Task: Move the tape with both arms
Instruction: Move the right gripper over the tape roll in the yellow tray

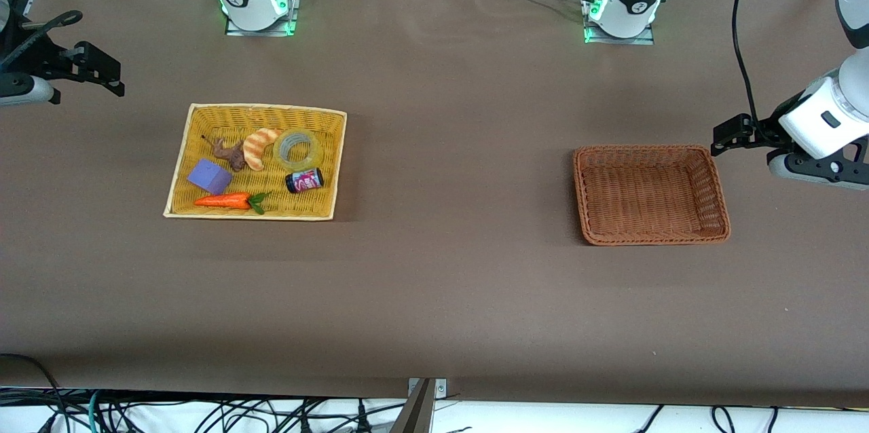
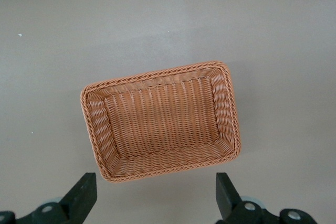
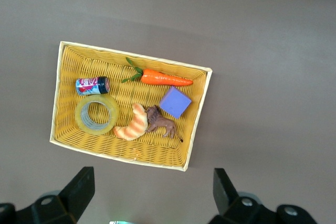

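Note:
The tape [image 1: 299, 150], a translucent yellowish ring with a grey core, lies flat in the yellow wicker basket [image 1: 265, 108], beside the croissant toy [image 1: 258, 148]. It also shows in the right wrist view [image 3: 96, 114]. My right gripper [image 1: 102, 73] is open and empty, up over the table at the right arm's end, apart from the yellow basket [image 3: 131, 56]. In the right wrist view the right gripper [image 3: 152, 192] is open. My left gripper [image 1: 733, 134] is open and empty, up over the table beside the brown wicker basket [image 1: 645, 148]. In the left wrist view the left gripper [image 2: 156, 198] is open.
The yellow basket also holds a small dark can with a pink label [image 1: 304, 180], a purple cube [image 1: 209, 176], a carrot toy [image 1: 224, 201] and a brown animal toy [image 1: 229, 153]. The brown basket [image 2: 157, 75] holds nothing. Bare brown table lies between the baskets.

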Robot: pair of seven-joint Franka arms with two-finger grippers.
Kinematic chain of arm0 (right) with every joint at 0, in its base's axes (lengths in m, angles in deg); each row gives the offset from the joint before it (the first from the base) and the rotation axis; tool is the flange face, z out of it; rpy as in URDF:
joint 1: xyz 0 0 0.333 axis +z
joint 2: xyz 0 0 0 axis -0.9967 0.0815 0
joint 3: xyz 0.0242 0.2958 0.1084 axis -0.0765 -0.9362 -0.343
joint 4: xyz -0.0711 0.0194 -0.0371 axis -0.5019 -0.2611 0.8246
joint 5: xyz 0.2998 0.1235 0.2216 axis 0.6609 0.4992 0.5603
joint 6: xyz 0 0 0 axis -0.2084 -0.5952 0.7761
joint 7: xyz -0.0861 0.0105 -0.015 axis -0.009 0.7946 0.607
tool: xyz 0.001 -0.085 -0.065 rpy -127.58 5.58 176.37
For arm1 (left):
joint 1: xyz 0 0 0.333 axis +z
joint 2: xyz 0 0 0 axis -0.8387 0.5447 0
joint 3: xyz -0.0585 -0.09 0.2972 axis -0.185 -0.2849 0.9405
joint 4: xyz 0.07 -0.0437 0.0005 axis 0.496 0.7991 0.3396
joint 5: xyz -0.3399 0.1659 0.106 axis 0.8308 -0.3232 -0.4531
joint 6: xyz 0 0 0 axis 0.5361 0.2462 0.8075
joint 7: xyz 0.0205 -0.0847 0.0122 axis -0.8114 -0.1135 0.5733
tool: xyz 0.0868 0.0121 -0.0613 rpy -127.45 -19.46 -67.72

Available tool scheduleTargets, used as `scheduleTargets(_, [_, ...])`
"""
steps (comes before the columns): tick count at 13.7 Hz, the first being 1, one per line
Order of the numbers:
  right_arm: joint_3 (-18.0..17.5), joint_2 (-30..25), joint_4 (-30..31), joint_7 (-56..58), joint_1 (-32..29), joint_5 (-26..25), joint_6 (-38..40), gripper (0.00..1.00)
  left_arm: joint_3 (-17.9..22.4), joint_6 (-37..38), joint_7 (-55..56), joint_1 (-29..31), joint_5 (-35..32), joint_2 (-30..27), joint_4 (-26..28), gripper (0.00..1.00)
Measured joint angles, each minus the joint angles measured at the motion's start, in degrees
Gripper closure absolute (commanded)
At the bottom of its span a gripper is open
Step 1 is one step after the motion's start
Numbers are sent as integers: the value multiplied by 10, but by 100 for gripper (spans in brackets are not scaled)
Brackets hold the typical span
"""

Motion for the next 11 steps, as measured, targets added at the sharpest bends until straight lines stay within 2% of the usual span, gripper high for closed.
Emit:
scheduleTargets(6, [-12,30,17,-34,50,3,3,0,1,1,0,0,0,0,-1,0])
scheduleTargets(8, [-18,47,49,-61,67,3,-35,0,1,1,0,0,0,0,-1,0])
scheduleTargets(11, [-37,61,129,-110,75,3,-117,0,2,2,0,0,0,0,-1,0])
